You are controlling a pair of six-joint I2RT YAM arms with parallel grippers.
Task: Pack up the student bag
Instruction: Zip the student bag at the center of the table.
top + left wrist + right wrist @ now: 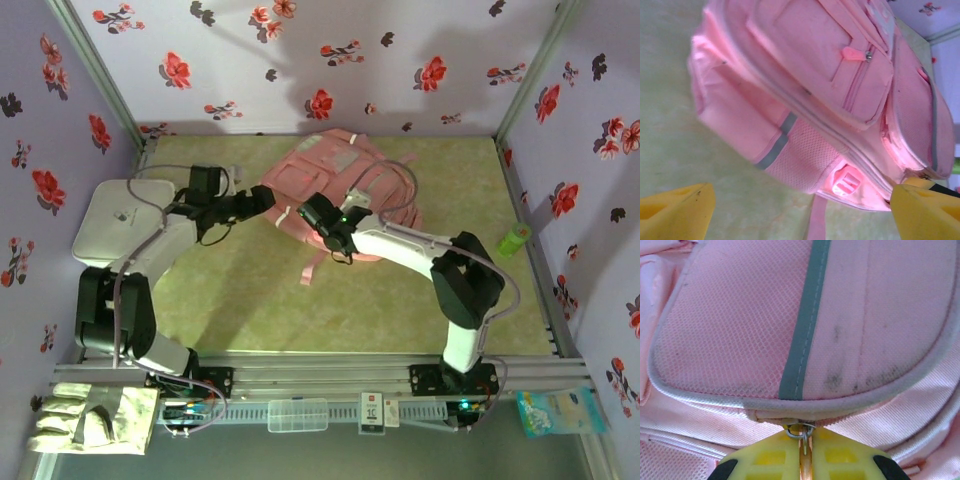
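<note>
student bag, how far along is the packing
Early. Done: nothing looks packed; the student bag lies on the table and the zips in view look closed. In hand: the right gripper is shut on a zip pull at a pocket's edge, while the left gripper hangs open beside the bag. Left: open the zip and load items; the white box and green bottle sit outside the bag.

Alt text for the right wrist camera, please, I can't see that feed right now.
The right gripper is shut on a zip pull at the lower edge of a pink mesh pocket on the student bag. A grey stripe runs down the pocket, with dark smudges beside it.
</note>
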